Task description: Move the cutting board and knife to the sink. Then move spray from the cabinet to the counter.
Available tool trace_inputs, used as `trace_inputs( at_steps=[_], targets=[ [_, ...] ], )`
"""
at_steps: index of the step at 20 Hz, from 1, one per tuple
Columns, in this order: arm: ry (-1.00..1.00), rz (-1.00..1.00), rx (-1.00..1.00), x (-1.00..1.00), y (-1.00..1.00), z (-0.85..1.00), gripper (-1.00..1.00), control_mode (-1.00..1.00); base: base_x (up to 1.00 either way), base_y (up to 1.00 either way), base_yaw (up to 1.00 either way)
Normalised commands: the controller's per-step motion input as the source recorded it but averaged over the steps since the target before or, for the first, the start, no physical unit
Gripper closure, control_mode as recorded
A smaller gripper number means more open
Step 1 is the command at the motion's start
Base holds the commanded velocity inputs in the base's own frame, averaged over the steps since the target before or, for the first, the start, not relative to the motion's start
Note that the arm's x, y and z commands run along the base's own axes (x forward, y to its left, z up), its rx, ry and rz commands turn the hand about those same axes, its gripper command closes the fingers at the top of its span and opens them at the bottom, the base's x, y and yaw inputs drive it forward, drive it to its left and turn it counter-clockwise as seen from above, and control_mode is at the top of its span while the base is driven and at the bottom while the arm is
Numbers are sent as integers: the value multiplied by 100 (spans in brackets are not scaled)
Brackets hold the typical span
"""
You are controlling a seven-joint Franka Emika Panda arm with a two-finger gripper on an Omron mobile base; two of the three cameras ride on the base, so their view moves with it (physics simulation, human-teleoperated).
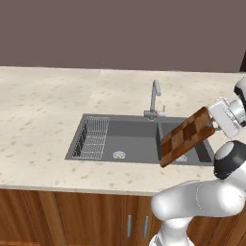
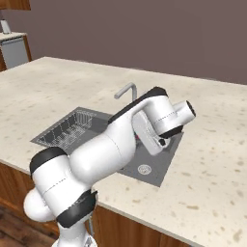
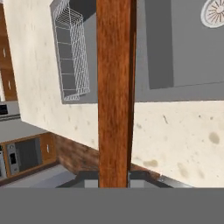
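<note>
Above the right-hand basin of the sink (image 1: 139,139), the cutting board (image 1: 186,136) hangs tilted in the air, its lower corner dipping toward the basin and its upper end held at the gripper (image 1: 214,124). In the hand view we see the board edge-on as a reddish-brown strip, the fingers clamped on its near end. The faucet (image 1: 154,98) stands just behind, the wire rack (image 1: 92,137) sits in the left basin, and the beige counter (image 1: 43,105) spreads all around. We judge the placing step is under way: we should lower the board flat inside the basin, clear of faucet and rim, before letting go.
</note>
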Motion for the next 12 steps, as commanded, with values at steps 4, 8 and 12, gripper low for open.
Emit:
trace_inputs(
  at_steps=[4,8,12],
  targets=[
    [-2,0,12,14,35,-2,100,-100,0,0,0],
    [-2,3,16,0,0,-3,100,-100,0,0,0],
    [0,-5,1,0,71,-12,100,-100,0,0,0]
  ],
)
